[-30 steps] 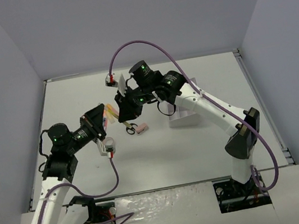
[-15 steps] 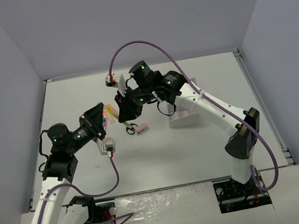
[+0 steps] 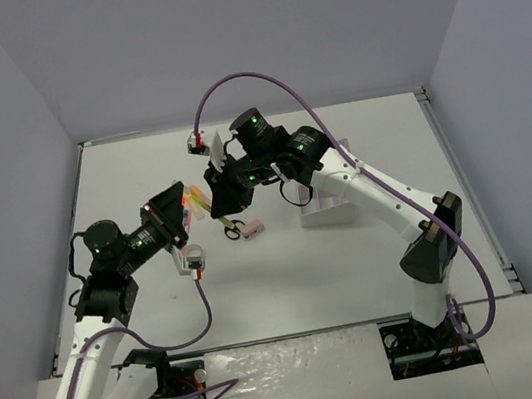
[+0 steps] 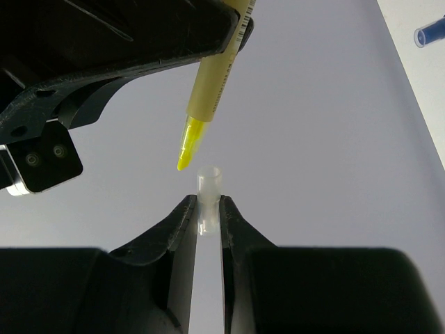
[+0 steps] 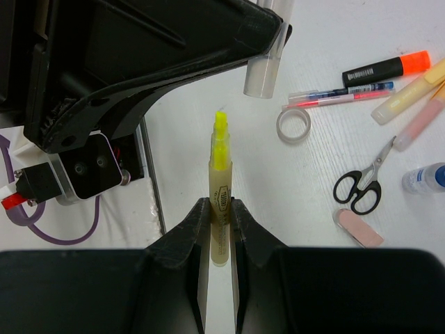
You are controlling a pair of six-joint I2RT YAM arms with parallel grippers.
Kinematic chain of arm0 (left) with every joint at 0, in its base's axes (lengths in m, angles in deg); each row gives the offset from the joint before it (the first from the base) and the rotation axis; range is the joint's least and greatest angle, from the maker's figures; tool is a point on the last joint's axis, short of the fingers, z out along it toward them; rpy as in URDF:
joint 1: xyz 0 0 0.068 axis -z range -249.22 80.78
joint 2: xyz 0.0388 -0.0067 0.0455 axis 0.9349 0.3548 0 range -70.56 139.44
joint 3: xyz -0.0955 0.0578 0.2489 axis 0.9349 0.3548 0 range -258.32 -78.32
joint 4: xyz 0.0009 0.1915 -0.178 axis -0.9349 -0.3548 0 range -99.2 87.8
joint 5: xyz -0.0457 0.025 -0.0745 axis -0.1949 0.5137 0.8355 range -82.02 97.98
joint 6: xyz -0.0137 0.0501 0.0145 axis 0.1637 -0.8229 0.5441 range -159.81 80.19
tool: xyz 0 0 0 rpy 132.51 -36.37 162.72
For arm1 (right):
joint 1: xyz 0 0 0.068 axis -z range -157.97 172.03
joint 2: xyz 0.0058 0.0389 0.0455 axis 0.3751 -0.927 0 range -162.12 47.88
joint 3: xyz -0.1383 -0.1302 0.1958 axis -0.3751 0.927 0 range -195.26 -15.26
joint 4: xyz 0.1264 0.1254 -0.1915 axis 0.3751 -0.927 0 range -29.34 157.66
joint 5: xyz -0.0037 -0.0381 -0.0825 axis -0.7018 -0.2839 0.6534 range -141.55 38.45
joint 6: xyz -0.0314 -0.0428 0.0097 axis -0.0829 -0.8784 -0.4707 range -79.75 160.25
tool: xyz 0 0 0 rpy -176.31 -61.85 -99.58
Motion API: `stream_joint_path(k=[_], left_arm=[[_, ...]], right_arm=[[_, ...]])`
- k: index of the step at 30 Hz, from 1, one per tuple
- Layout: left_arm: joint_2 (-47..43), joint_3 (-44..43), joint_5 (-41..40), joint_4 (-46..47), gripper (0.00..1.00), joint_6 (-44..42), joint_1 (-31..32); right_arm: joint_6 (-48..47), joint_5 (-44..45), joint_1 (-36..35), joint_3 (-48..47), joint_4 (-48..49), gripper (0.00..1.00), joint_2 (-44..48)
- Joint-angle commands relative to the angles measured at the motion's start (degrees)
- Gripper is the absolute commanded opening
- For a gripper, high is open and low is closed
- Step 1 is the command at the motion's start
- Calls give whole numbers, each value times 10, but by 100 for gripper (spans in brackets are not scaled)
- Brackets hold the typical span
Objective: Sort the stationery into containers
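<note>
My right gripper is shut on an uncapped yellow highlighter with its tip pointing away. My left gripper is shut on the clear highlighter cap, and the highlighter's tip hangs just above and left of it. Both grippers meet in the air left of centre. On the table below lie black scissors, a pink stapler, a tape ring, an orange highlighter, thin pens, two pale highlighters and a blue-capped bottle.
The white organiser tray lies mostly hidden under the right arm, right of the scissors. Grey walls enclose the table on three sides. A purple cable arcs over the right arm.
</note>
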Motion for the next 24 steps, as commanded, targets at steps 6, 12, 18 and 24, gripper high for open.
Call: stream_joint_path(k=[6, 12, 18, 24], left_arm=[[-3, -34, 16, 56, 0, -224, 2], [-6, -33, 23, 54, 0, -228, 2], [-12, -32, 34, 39, 0, -240, 2], [-13, -32, 34, 34, 0, -243, 2]], right_arm=[[0, -15, 4, -8, 22, 0, 3], [1, -13, 4, -9, 22, 0, 2], [2, -13, 5, -12, 22, 0, 1], [4, -14, 5, -11, 22, 0, 1]])
